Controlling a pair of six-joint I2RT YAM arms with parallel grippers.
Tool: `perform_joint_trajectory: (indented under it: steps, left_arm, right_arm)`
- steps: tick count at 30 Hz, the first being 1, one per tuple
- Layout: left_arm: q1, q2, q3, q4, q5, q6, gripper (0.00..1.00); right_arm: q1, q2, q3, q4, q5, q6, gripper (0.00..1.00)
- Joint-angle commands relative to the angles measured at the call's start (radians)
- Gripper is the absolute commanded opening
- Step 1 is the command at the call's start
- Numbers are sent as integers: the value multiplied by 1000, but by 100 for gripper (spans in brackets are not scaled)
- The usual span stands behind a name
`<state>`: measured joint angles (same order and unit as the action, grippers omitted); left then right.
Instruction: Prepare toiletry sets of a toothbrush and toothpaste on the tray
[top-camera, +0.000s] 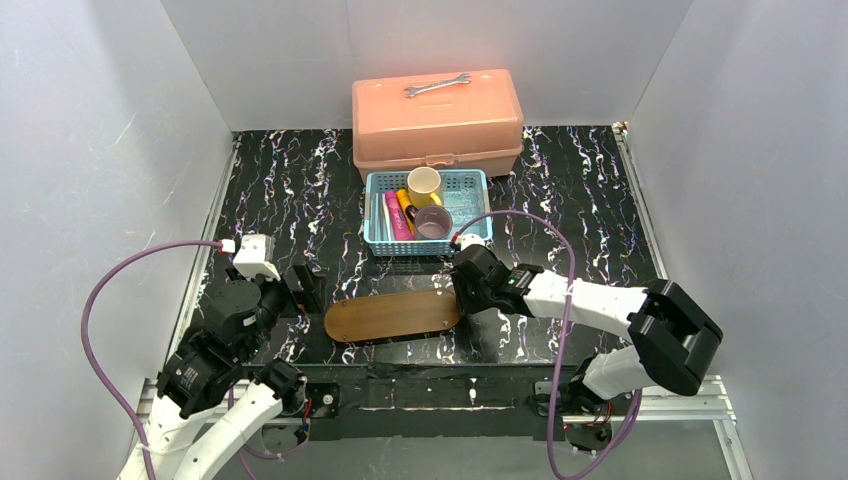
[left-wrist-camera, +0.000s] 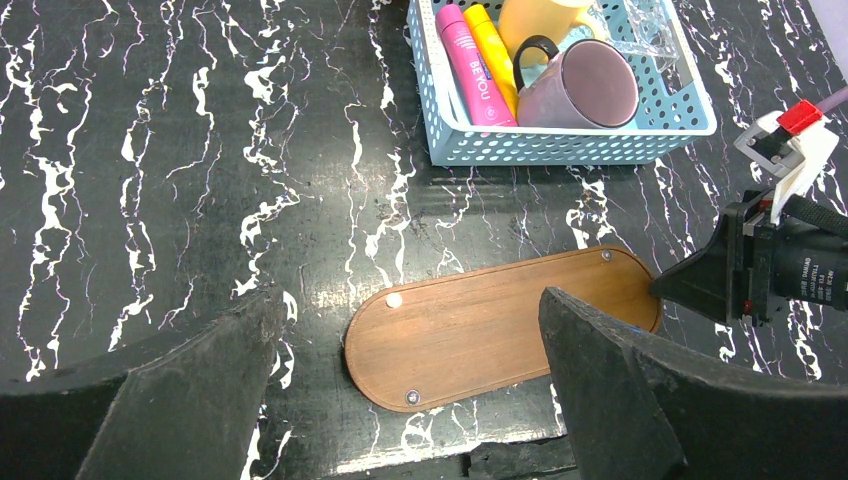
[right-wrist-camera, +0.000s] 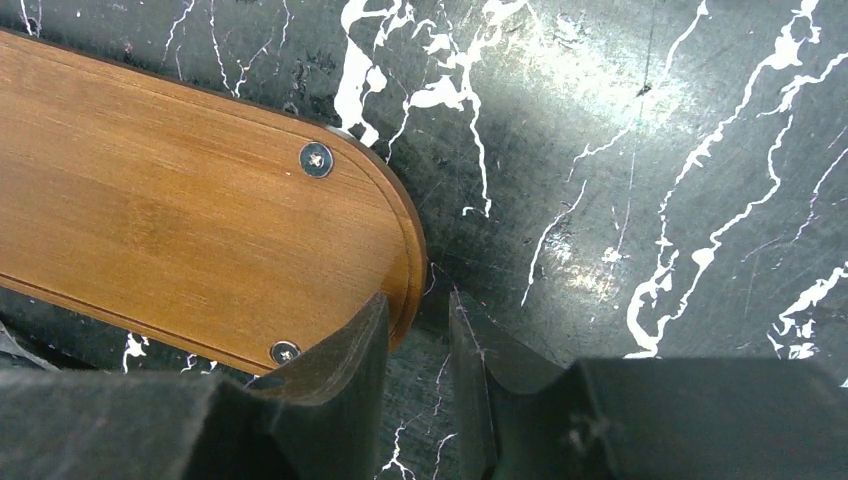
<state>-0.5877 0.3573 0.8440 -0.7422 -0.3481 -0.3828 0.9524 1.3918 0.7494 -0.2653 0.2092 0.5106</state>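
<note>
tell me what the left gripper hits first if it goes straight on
Probably the tray: its rounded end lies right ahead of the open left gripper, though depth is unclear.

Left arm (top-camera: 225, 320) folded low, left claw (left-wrist-camera: 410, 300) spread wide, right arm (top-camera: 585, 298) reaching leftward, right claw (right-wrist-camera: 420, 305) narrowly parted

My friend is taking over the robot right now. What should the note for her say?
Left gripper: wide open, hovering over the table near the tray's left end.
Right gripper: jaws narrow, straddling the tray's right rim; unclear whether it grips.
Things: pink toothpaste and yellow toothpaste lie in the blue basket; toothbrushes not clearly visible.
Done: nothing is on the tray.
Left: place both sets on it.
</note>
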Motion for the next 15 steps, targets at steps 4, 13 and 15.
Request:
perform_joint_trajectory:
  steps: [4,13,15]
  left_arm:
    - [-3,4,-4,-10,-12,-2,99]
    - [-3,2,-3,-9,-12,-2,99]
    - [-3,3,-3,-9,-14,-2,100]
  right_arm:
    - [6,23,34,-40,80,-28,36]
    - [6,5,32,-105,154,-44,35]
    - [6,1,27,-119,169,-44,35]
